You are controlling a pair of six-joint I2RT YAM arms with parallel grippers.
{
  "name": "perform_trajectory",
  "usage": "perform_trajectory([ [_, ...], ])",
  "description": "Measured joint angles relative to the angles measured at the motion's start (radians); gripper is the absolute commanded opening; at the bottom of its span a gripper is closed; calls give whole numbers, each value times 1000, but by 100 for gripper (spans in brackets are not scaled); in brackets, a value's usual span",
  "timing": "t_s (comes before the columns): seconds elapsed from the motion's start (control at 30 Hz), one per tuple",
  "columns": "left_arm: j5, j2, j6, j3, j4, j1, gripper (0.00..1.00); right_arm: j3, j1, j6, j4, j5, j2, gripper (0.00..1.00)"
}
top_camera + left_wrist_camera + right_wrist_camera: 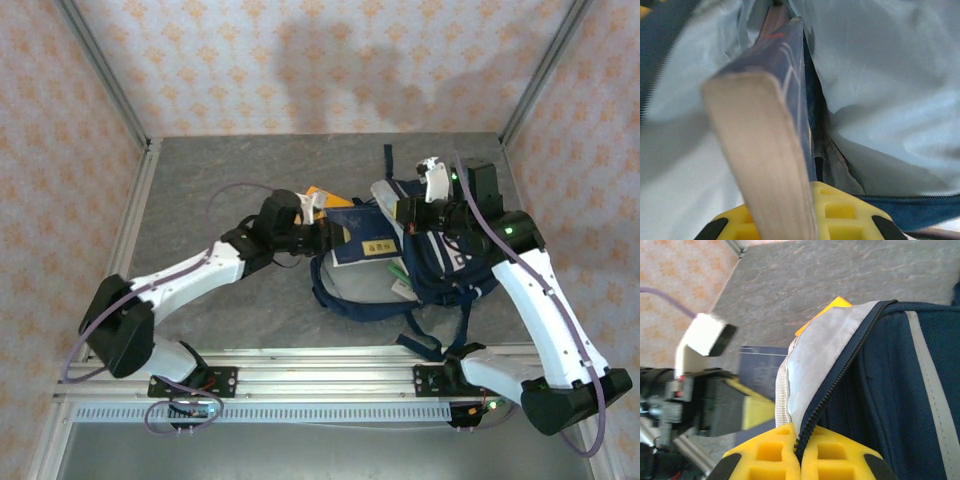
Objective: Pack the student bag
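Grey stone-patterned table (220, 190) boxed in by peach floral walls (300, 60), with two arms reaching in from the near edge.

Clamped tight in the left gripper (318, 226): one thin navy book (362, 246). From the left wrist, seen gripped between yellow pads (840, 210) of that gripper (800, 220), with the book (765, 150) turned page edge to the camera and its far end lying between folds of pale lining (890, 75).

Pinched fully shut by the right gripper (410, 215): the zippered rim of the bag's mouth. From the right wrist, zipper (840, 370) and grey binding running straight down into the closed yellow jaws of the gripper (800, 450), with navy fabric and a light stripe off to the right.

Lying on the right half of the table, closer to the right edge than the left and about midway between near and far edges: one student bag (445, 270), also filling the right of the right wrist view (880, 390). Mouth turned toward the left edge and the left arm, long axis roughly left to right as far as the top view tells. Dark straps (430, 340) trailing toward the near edge.

Just behind the bag's mouth, toward the far edge: one flat orange-yellow item (322, 195), partly hidden and too unclear to name, also glimpsed past the rim from the right wrist (837, 304).

Tally: two grippers, both closed on something; one bag; one book; one orange-yellow item.
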Motion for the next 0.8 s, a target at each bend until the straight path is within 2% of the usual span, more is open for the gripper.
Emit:
perform_trajectory([
  [0.1, 13, 61, -34, 23, 46, -23, 0, -11, -5, 4, 10, -40, 2, 0],
  [0.27, 22, 72, -51, 46, 82, -32, 0, -26, -10, 8, 28, -71, 2, 0],
  [0.67, 19, 74, -74, 90, 56, -35, 0, -43, -17, 38, 73, -79, 2, 0],
  [0.8, 0, 140, -96, 147, 67, -61, 0, -66, -19, 76, 126, -80, 2, 0],
])
